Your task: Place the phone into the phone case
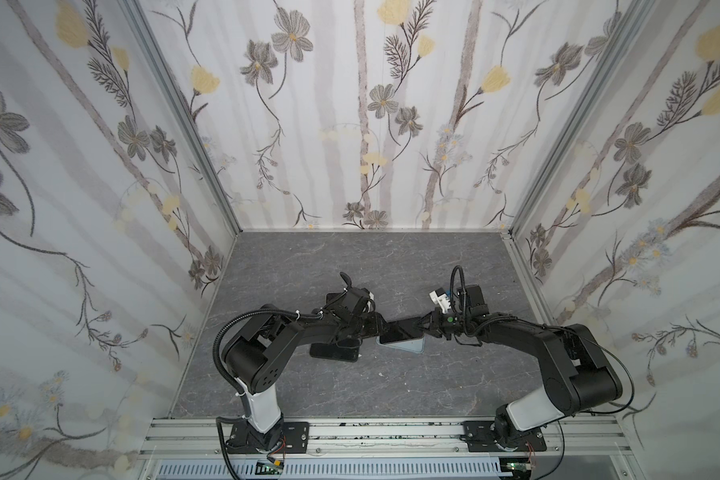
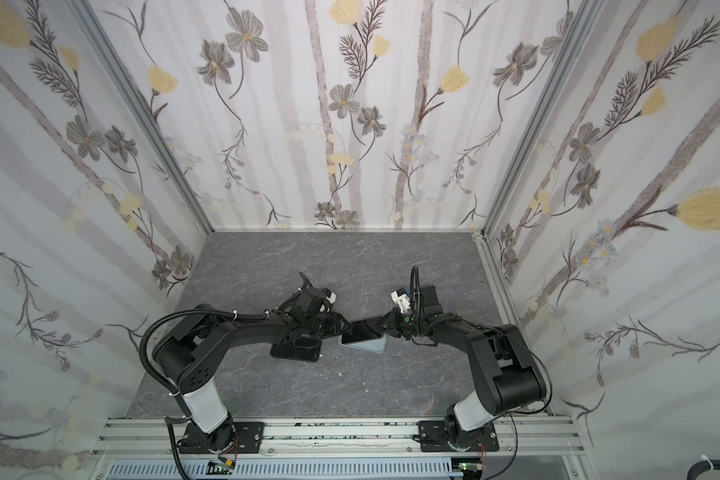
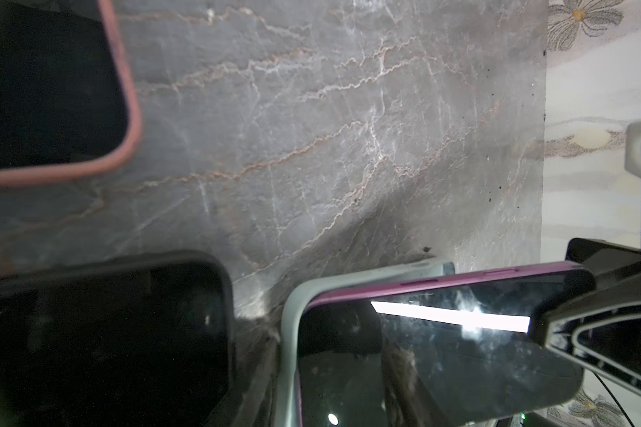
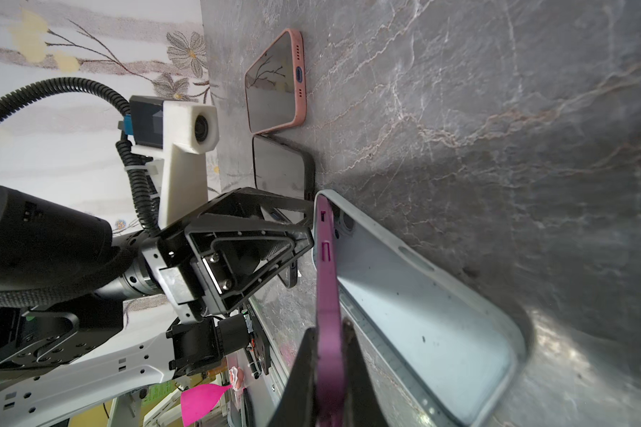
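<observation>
Both top views: the right gripper [image 1: 424,325] [image 2: 386,325] was clamped on one end of a dark-screened, purple-rimmed phone [image 1: 400,331] [image 2: 363,331]. The phone was tilted over a pale blue-grey phone case [image 1: 410,348] [image 2: 373,347] lying on the grey marble-patterned table [image 1: 350,257] [image 2: 308,257]. The left gripper [image 1: 377,327] [image 2: 344,327] sat at the phone's opposite end. A black rectangular phone [image 1: 333,352] [image 2: 296,352] lay flat under the left forearm. Left wrist view: a corner of the purple-rimmed phone [image 3: 441,351] was tucked inside the rim of the pale blue-grey phone case [image 3: 288,332]. Its other end was pinched by a right-gripper finger [image 3: 607,310]. The black rectangular phone [image 3: 108,332] lay just beside the case, and a dark-screened phone in a salmon-pink case [image 3: 45,92] lay beyond it. The left gripper's own fingers could not be made out here. Right wrist view: the right gripper [image 4: 330,327] was closed tight across the purple-rimmed phone [image 4: 328,277], one finger on each face. The held end was raised off the pale blue-grey phone case [image 4: 422,314], and the far end met the case at its camera-cutout end. The left gripper [image 4: 311,220] had its jaws partly apart, tips at that same end. Nothing showed clamped between them, and contact could not be told. The black rectangular phone [image 4: 280,170] and the salmon-pink one [image 4: 274,85] lay in a row past it on the table [image 4: 496,111].
</observation>
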### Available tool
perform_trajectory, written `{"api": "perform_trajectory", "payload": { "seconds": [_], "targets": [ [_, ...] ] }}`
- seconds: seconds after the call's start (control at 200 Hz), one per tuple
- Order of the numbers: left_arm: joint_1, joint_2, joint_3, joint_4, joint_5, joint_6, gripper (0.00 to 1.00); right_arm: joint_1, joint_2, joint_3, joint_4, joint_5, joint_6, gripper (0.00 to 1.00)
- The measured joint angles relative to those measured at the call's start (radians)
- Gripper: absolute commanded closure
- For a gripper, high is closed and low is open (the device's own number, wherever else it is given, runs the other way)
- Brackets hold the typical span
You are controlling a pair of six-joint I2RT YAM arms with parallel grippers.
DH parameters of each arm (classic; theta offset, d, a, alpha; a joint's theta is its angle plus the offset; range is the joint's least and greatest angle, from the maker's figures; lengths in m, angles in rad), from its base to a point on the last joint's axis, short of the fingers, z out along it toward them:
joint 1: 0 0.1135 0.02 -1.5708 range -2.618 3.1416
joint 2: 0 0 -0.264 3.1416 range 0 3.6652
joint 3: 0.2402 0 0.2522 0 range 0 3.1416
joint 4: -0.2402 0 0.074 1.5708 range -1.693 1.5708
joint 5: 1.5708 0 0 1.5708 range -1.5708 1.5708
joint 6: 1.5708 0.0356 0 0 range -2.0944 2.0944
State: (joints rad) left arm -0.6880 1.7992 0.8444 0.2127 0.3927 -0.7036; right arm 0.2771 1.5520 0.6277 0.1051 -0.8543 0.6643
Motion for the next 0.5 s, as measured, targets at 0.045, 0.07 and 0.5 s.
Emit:
{"api": "perform_trajectory", "payload": {
  "seconds": [0.045, 0.07, 0.5],
  "targets": [
    [-0.004, 0.005, 0.006, 0.000, -0.006, 0.000, 0.54, -0.003, 0.004, -0.008, 0.014, -0.005, 0.000, 0.92],
    [-0.006, 0.006, 0.010, -0.001, -0.009, 0.000, 0.54, -0.004, 0.007, -0.012, 0.024, -0.008, 0.000, 0.92],
    [-0.063, -0.024, -0.045, 0.069, -0.108, -0.079, 0.56, -0.011, -0.014, -0.126, 0.171, 0.004, 0.069, 0.90]
  ]
}}
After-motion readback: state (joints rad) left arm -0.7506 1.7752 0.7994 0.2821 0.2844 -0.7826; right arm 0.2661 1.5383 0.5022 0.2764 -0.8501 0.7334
